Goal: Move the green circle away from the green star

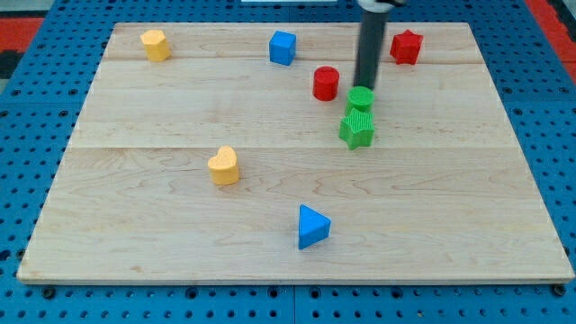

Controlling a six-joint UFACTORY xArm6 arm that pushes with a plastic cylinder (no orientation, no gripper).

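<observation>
Green circle [361, 98], upper right of centre in the frame, standing just above the green star [357, 130] and touching it or very nearly so; no gap can be made out between them. The separation asked for is therefore, in my judgement, not yet achieved: the whole push remains to be done.

My tip [364, 86] meets the board just behind the circle, at its upper edge, the rod rising straight out of the top of the frame. I carry no jaws, so there is nothing to open, close or grip; contact is by the rod's end alone. Whether the tip already touches the circle cannot be told.

From this side a push toward the bottom of the frame would drive the circle into the star, so a sideways line looks preferable.

Neighbours: red cylinder [326, 83] just to the circle's left, the nearest obstacle on that side; red star [406, 47] at upper right; blue cube [283, 48] at top centre. Well apart: yellow heart [223, 166] left of centre, yellow block [156, 44] at upper left, blue triangle [312, 226] at lower centre. All rest on the wooden board [135, 216].
</observation>
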